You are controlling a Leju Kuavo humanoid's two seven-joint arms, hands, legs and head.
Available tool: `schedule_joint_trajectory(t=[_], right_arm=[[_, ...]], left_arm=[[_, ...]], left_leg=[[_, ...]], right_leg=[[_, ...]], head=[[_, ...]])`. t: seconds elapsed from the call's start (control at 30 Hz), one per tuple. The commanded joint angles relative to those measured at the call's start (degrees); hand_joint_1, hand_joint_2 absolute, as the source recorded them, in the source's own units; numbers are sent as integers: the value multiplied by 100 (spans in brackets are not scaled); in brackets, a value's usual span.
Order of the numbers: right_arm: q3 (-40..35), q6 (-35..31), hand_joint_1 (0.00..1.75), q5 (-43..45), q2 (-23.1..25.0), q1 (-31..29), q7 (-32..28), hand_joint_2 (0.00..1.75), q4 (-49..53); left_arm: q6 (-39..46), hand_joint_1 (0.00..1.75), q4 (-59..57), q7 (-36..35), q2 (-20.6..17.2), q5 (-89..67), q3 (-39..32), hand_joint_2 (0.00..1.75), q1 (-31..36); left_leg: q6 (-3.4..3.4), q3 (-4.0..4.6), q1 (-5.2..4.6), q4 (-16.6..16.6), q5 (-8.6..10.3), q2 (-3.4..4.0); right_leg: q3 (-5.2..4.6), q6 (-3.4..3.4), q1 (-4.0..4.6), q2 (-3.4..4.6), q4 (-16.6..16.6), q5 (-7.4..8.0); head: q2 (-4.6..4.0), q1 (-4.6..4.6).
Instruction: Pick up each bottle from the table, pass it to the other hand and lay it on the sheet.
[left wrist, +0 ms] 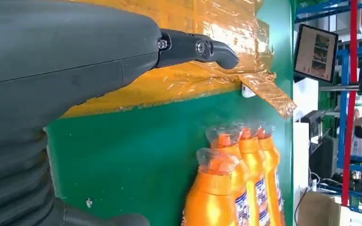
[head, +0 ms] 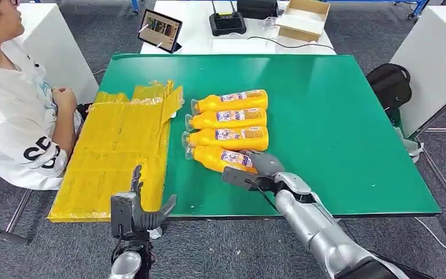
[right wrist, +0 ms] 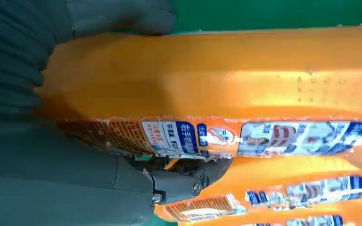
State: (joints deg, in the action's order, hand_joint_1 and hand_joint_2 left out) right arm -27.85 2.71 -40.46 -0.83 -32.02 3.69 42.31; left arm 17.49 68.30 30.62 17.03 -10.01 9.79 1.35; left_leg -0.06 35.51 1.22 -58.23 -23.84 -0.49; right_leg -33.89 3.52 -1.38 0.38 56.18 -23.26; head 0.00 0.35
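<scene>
Several orange bottles with clear-wrapped caps lie side by side on the green table [head: 337, 128], caps toward the yellow sheet [head: 116, 151]. My right hand [head: 262, 164] grips the base end of the nearest bottle [head: 220, 157], which lies on the table. In the right wrist view my right hand [right wrist: 52, 155] has its thumb over one side of this bottle [right wrist: 217, 84] and its fingers wedged against the neighbouring bottle. My left hand [head: 136, 212] hovers open at the table's front edge, beside the sheet's near corner. The left wrist view looks past the left hand [left wrist: 66, 61] to the sheet [left wrist: 179, 80] and the bottle caps [left wrist: 217, 160].
A person [head: 17, 110] sits at the table's left side, with a hand near the sheet's far corner. Behind the green table, a white table holds a tablet [head: 159, 29], a black device [head: 227, 23] and a cardboard box [head: 302, 17]. A black bag [head: 390, 84] sits at the right.
</scene>
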Motion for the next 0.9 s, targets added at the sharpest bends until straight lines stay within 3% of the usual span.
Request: schedule_joint_trajectory(t=[0.03, 0.3, 0.33, 0.4, 0.43, 0.5, 0.57, 0.63, 0.7, 0.77, 0.9], right_arm=[[-329, 43, 168, 30, -113, 154, 19, 175, -539], [-371, -79, 175, 325, -130, 240, -188, 175, -523], [-12, -335, 175, 778, -52, 451, -649, 175, -153], [130, -402, 175, 977, -39, 687, -731, 175, 401], [480, -858, 175, 1325, 82, 1024, -1409, 175, 1120], [646, -903, 175, 1443, 132, 1368, -1309, 175, 1925], [995, -1492, 175, 1606, 336, 1740, -2049, 175, 2796], [1210, -1876, 175, 1668, 468, 1974, -2280, 175, 3477], [1299, -2006, 175, 1731, 522, 2086, -2400, 175, 3815], [1555, -2549, 175, 1826, 723, 2217, -2837, 175, 4111], [1677, -2777, 175, 1919, 780, 2322, -2999, 175, 4216]], left_arm=[[-11, 0, -443, -16, -23, 35, -42, 175, 221], [-17, 0, -528, 1, -28, 141, -60, 175, 272], [5, 0, -469, 43, -39, 157, -57, 175, 228], [5, 0, -375, 70, -61, 182, -35, 175, 148], [-1, 0, -269, 135, -59, 204, -14, 175, 93], [-31, 0, -124, 132, -68, 207, 36, 175, 21], [-45, 0, 21, 176, -48, 226, 100, 175, -24], [-64, 0, 107, 181, -35, 246, 185, 175, -21], [-82, 0, 165, 191, -24, 291, 243, 175, -15], [-215, 0, 260, 209, -30, 478, 355, 175, -24], [-443, 0, 469, 171, -36, 673, 509, 175, -75]], left_leg=[[6, -18, 2, 12, -2, -13], [7, -19, 3, 14, 0, -18], [8, -19, 5, 16, 1, -19], [4, -18, 6, 11, -3, -13], [7, -22, 5, 16, -2, -15], [3, -15, 5, 9, -7, 1], [2, -2, 4, 4, -11, 7], [2, 9, 1, 0, -15, -1], [3, 39, 2, -7, -11, -12], [5, 43, 1, -6, -15, -2], [4, 57, 1, -1, -6, -7]], right_leg=[[24, -14, 5, -19, -14, -5], [26, -16, 7, -25, -19, -4], [28, -20, 10, -28, -22, -3], [24, -12, 9, -17, -16, -5], [29, -20, 10, -23, -22, -5], [17, -14, 8, -5, -12, -5], [4, -23, 7, 0, -2, -3], [-8, -26, 5, -10, 9, -12], [-33, -23, 6, -17, 16, -13], [-36, -24, 5, -9, 16, -15], [-47, -15, 2, -13, 8, -8]], head=[[0, 2], [0, 2], [0, 4], [0, 4], [0, 2], [0, 4], [0, 4], [0, 0], [0, 2], [0, 0], [0, 0]])
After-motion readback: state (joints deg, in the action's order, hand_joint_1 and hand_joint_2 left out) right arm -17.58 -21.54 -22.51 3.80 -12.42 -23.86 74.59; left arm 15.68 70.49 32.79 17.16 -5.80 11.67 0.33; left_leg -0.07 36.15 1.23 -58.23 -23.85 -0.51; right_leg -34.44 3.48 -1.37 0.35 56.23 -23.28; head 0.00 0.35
